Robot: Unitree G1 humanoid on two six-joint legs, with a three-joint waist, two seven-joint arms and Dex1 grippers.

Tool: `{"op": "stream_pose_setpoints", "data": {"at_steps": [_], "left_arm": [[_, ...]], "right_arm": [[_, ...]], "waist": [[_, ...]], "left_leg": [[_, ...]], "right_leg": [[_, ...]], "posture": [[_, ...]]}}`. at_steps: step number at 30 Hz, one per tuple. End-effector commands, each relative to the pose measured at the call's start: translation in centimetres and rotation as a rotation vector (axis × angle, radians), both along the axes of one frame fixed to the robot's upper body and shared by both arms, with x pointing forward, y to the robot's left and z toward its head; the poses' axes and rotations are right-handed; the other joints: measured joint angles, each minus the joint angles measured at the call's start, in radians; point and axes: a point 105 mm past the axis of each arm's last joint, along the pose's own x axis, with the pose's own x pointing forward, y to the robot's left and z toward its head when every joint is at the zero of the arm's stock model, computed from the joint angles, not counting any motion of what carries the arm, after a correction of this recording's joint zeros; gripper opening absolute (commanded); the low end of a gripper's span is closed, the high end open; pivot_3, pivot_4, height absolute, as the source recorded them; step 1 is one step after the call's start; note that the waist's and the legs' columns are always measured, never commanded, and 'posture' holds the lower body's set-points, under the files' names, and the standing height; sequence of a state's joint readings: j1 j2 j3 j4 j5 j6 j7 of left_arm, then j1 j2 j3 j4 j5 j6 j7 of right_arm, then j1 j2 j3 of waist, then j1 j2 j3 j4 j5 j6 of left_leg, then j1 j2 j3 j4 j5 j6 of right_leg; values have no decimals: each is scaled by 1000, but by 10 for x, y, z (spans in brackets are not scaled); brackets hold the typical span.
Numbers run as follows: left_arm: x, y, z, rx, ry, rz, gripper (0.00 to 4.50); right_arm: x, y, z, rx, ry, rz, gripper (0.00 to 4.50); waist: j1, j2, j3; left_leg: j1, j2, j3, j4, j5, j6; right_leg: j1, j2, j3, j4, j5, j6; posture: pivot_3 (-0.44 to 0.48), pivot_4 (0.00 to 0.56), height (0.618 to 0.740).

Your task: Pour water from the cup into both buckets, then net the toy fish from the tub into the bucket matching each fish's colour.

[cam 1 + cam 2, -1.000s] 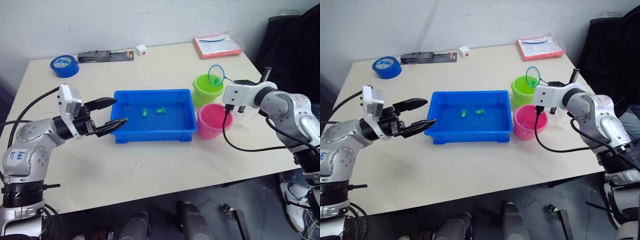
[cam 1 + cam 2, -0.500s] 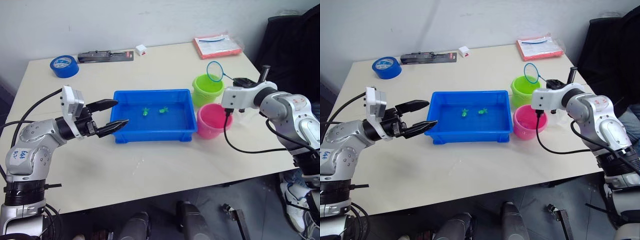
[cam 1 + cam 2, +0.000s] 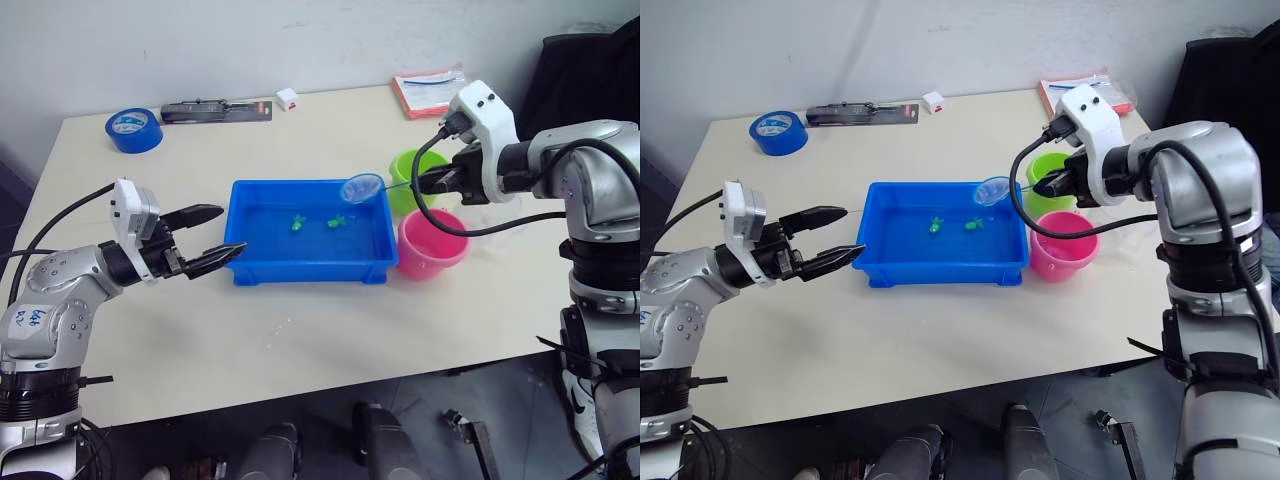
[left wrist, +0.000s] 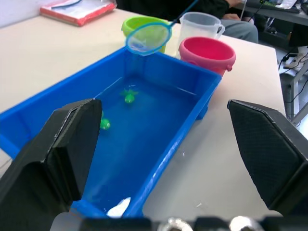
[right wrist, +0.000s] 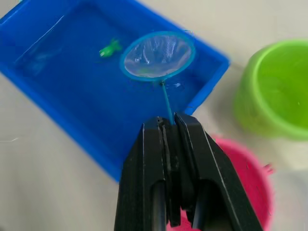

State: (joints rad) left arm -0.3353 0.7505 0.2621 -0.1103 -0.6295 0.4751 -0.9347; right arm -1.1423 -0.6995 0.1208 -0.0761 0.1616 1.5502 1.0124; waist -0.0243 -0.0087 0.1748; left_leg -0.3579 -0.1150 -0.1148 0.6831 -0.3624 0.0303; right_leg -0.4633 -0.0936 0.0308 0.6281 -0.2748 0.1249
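The right hand point(image 5: 168, 126) was clenched on the thin handle of the net point(image 3: 362, 187), held above the gap between the green bucket point(image 3: 412, 170) and the pink bucket point(image 3: 431, 243). From that hand the handle ran leftward, and the hoop sat in the air over the far right corner of the tub point(image 3: 250, 272), above the water rather than in it. The two green toy fish point(image 3: 318, 222) lay in the tub to the left of the hoop and slightly nearer, side by side and apart from each other; no pink fish could be made out in the tub. The net's long axis therefore pointed from the hand toward the fish, and a dip and short leftward sweep appeared to be what the next scoop required. The matching green bucket stood just right of the tub's far corner, close under the handle, with the pink bucket nearer, beside the tub's right end. The cup point(image 4: 202, 25) stood to the right of the pink bucket. The left hand point(image 3: 207, 236) was released, fingers spread and empty, just off the tub's left end above the table point(image 3: 300, 330). The right arm was judged the only one placed to net.
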Motion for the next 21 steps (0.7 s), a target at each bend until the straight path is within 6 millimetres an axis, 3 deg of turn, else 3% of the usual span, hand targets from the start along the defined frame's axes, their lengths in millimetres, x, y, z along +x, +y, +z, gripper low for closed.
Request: {"op": "stream_pose_setpoints", "data": {"at_steps": [1, 17, 21], "left_arm": [[-8, 3, 9, 66, -59, -1, 4500], [-19, 2, 9, 61, -68, 9, 4500], [-21, 3, 11, 63, -68, 16, 4500]], "right_arm": [[-7, 8, 2, 15, 96, 43, 794], [18, 21, -69, -79, 290, -120, 794], [24, 27, -75, -61, 284, -154, 794]], "waist": [[-2, 0, 0], [-5, 0, 0], [-5, 0, 0]], "left_leg": [[0, 0, 0, 0, 0, 0], [0, 0, 1, 0, 0, 0], [0, 0, 1, 0, 0, 0]], "right_leg": [[0, 0, 0, 0, 0, 0], [-1, 0, -1, 1, 0, 0], [-1, 0, -2, 1, 0, 0]], "posture": [[0, 150, 740], [0, 150, 740], [0, 150, 740]]}}
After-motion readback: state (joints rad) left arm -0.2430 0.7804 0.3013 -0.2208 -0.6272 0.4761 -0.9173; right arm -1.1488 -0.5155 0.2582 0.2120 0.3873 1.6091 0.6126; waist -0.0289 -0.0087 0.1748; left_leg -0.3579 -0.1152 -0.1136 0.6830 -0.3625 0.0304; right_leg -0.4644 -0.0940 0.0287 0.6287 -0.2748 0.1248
